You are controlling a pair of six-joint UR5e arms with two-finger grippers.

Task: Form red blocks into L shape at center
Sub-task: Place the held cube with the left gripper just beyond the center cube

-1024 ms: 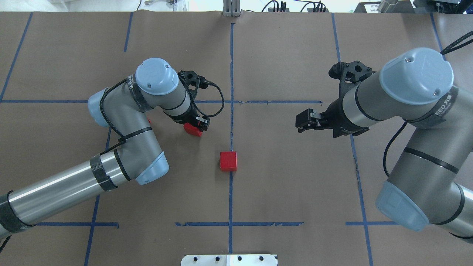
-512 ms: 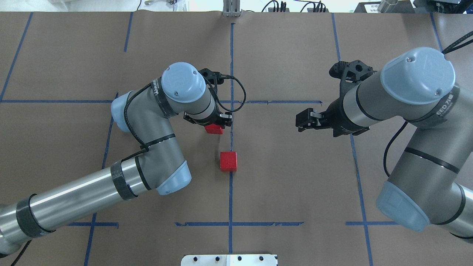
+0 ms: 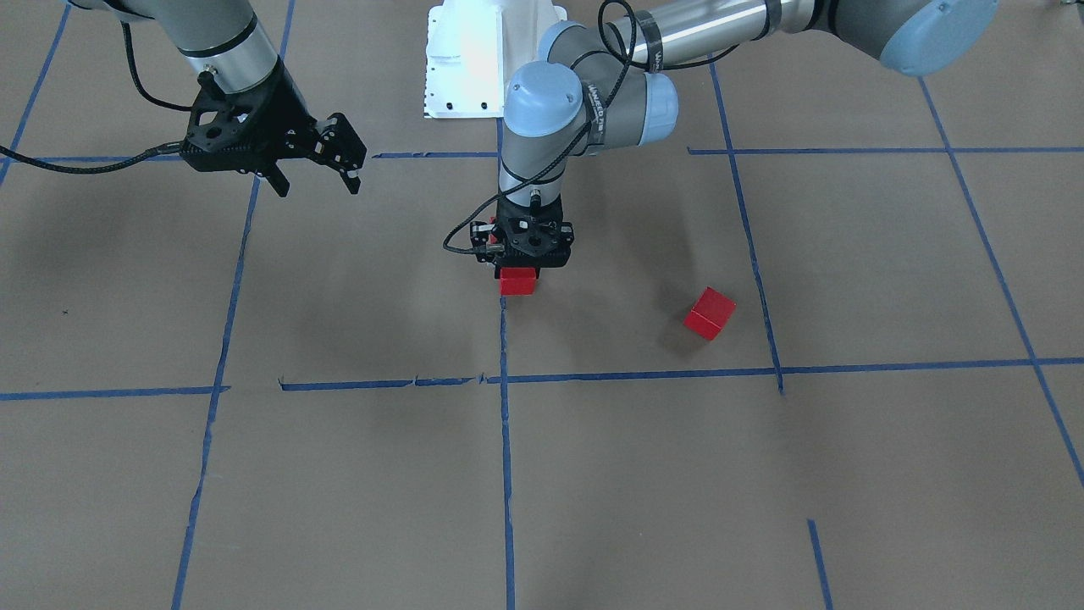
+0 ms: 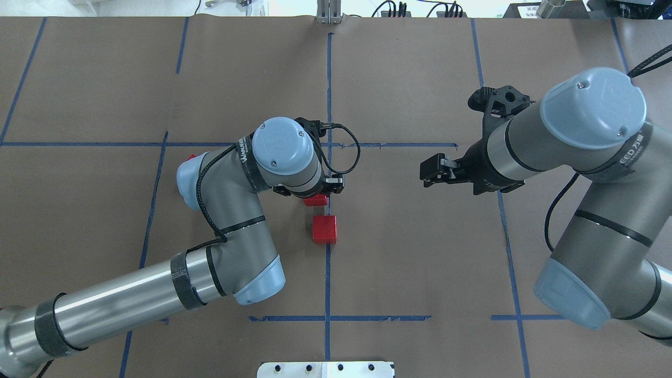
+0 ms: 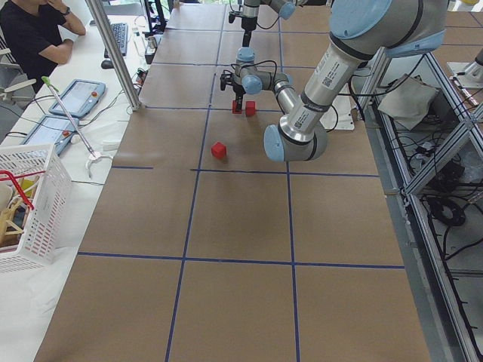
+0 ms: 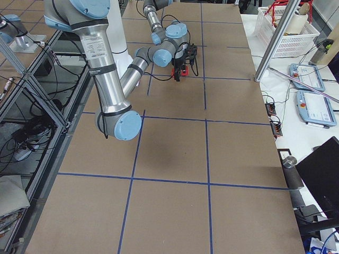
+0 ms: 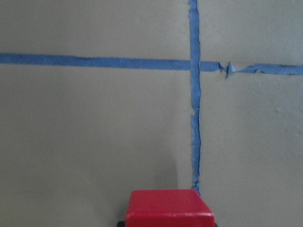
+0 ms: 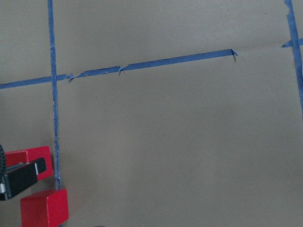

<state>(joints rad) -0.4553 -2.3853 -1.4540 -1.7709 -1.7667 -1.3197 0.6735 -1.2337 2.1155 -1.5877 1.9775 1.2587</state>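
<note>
One red block (image 4: 324, 229) sat on the counter's (image 4: 420, 262) centre tape line (image 4: 327, 273). Just beyond it, a sliver apart, the left hand (image 3: 518, 274) was clamped on a second block (image 4: 316, 200)! The third block (image 3: 710, 313) lay well off to the first's left. The right hand (image 3: 318, 185) hovered well off to its right, fingers spread, holding nothing.

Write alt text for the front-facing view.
The left gripper, pointing straight down mid-frame, holds a red block in its jaws. A second red block lies loose toward the view's right, and the right gripper hangs open at upper left.
</note>
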